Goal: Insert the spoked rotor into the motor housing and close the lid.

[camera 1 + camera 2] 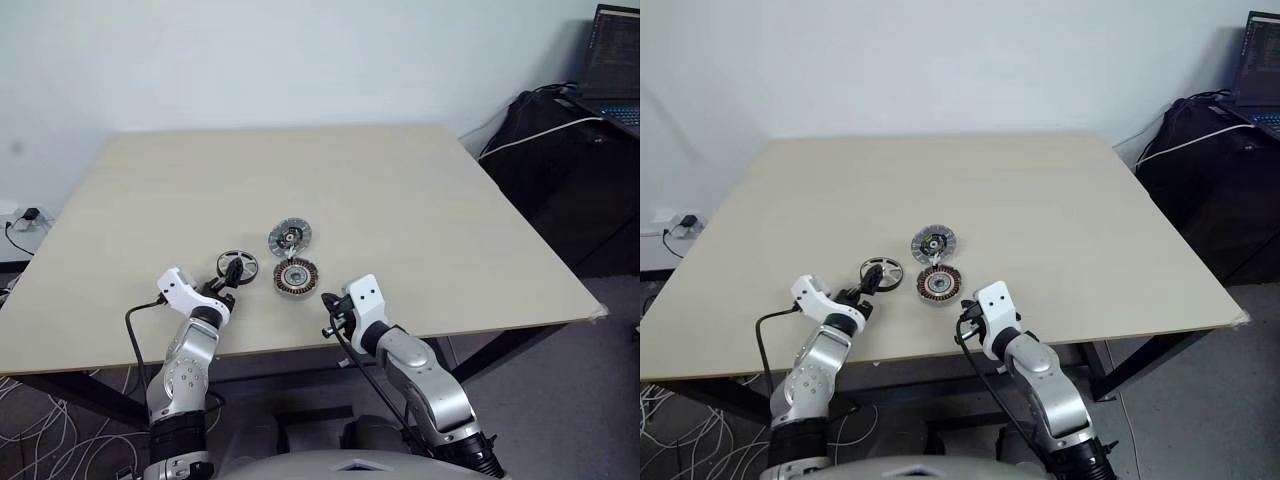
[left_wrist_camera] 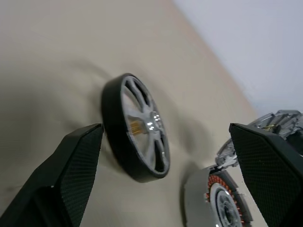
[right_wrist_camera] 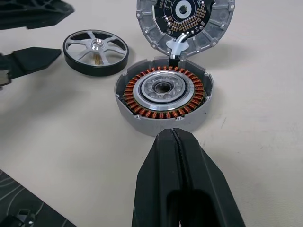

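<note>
My left gripper (image 2: pixel 165 175) stands wide apart around the spoked wheel (image 1: pixel 237 266), which lies near the table's (image 1: pixel 420 190) front edge beside the winding housing (image 1: pixel 295 278). Closing off-centre could flip it away. My right gripper (image 3: pixel 176 142) is pressed together, close to the housing, so it may nudge it.

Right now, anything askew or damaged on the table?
Nothing stands out. The spoked rotor, motor housing and lid lie flat and look intact; the lid is joined to the housing by a short white connector. The open left gripper frames the rotor.
</note>
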{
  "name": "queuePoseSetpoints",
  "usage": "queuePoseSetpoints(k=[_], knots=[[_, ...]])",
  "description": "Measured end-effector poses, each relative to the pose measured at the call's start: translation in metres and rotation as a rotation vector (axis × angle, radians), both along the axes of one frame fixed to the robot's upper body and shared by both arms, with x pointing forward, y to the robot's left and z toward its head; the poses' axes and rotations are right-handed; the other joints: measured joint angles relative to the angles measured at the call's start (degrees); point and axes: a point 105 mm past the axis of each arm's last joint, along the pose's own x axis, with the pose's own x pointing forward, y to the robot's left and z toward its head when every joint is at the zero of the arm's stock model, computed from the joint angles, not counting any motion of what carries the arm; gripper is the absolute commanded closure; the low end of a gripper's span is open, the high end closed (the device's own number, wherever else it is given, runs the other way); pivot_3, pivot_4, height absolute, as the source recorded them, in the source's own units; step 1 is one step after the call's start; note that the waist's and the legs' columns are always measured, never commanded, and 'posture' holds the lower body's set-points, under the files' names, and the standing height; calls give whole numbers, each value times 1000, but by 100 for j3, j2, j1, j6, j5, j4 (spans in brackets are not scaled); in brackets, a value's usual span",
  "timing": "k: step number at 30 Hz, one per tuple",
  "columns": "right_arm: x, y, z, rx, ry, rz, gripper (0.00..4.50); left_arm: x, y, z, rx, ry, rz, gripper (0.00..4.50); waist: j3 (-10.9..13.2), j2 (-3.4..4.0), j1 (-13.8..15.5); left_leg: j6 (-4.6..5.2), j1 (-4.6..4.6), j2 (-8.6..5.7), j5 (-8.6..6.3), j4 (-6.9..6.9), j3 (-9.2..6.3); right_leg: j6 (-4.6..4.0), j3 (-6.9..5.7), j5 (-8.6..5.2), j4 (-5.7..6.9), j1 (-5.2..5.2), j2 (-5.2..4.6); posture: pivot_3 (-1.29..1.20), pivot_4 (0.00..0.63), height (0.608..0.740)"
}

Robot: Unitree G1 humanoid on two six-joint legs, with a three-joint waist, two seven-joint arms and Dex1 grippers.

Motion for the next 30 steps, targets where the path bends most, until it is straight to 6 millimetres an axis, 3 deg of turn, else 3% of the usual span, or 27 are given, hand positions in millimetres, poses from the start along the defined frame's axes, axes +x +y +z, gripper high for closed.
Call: queuePoseSetpoints(k=[4,7,19,30], knots=[[1,-1,0,2,-1,-15,4478,4,-5,-3,-28,21,-20,0,0,0,2,0,1,-2,0,1,0,0,0,0,0,2,0,0,0,740],[2,-2,1,3,-2,-24,4500,3,-7,-11,-61,62,-18,554,0,-1,-3,0,1,-3,0,2,0,1,1,0,0,2,0,0,0,740],[1,-8,-3,11,17,-69,4500,-5,8,-34,-168,199,99,4480,-1,-5,-1,0,1,-2,0,2,-1,0,1,1,0,2,-2,0,0,740],[-1,-11,-5,13,25,-77,4500,-8,10,-34,-187,175,108,4480,-6,0,-10,0,4,-2,0,2,0,-1,4,1,1,3,-13,0,0,740]])
